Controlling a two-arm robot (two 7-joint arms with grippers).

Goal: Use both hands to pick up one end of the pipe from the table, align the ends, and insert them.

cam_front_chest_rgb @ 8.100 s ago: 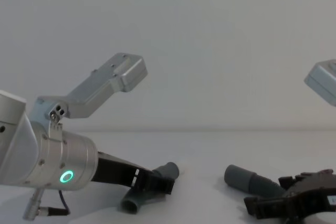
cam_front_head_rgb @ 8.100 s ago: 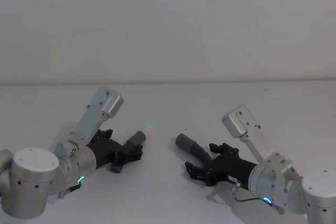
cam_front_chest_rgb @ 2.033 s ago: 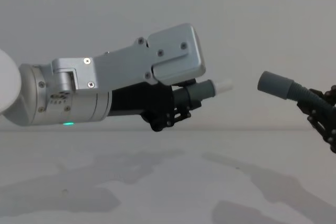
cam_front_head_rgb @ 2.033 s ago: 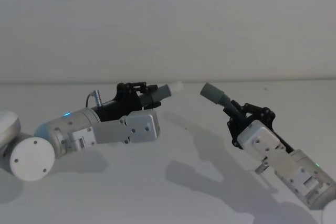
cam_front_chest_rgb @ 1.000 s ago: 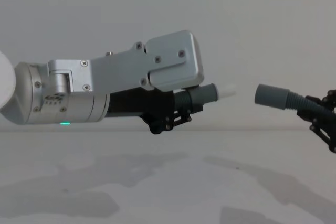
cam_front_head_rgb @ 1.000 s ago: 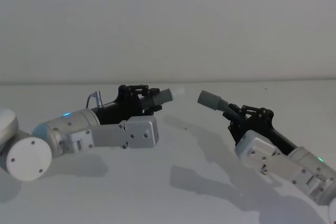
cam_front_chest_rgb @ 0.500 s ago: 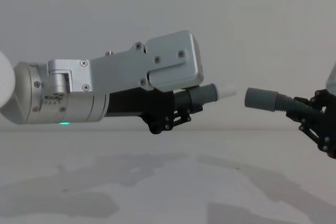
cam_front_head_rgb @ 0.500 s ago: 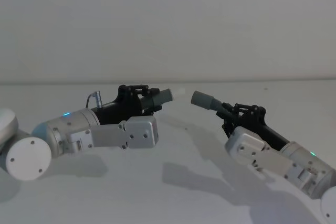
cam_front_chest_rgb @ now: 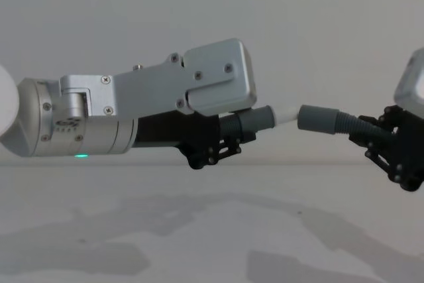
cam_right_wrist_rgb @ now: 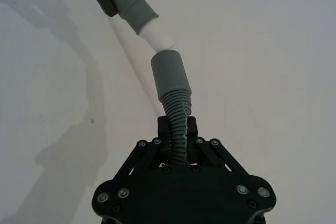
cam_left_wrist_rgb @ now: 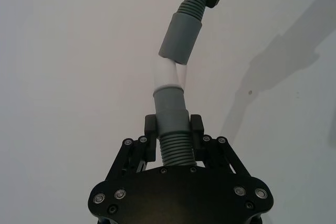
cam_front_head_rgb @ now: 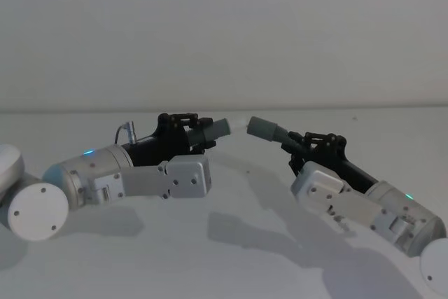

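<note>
Both pipe pieces hang in the air above the white table [cam_front_head_rgb: 231,257]. My left gripper [cam_front_head_rgb: 185,133] is shut on the short piece [cam_left_wrist_rgb: 172,114], whose pale tip [cam_front_chest_rgb: 286,116] points to the right. My right gripper [cam_front_head_rgb: 311,146] is shut on the ribbed part of the longer piece [cam_right_wrist_rgb: 177,114]. Its grey socket cuff [cam_front_chest_rgb: 319,119] faces the tip. The tip [cam_left_wrist_rgb: 168,74] meets the socket's mouth [cam_left_wrist_rgb: 180,38] and has just entered it at a slight angle. The two ends are close to in line.
A pale grey wall [cam_front_head_rgb: 224,33] rises behind the table's far edge. My left arm's silver body [cam_front_chest_rgb: 132,107] stretches in from the left. The right arm's silver body [cam_front_head_rgb: 364,208] lies low over the table at the right. Shadows of both arms fall on the table.
My right gripper has carried the socket cuff leftward, closing the gap until it meets the pale tip. The left gripper and the short piece have held still.
</note>
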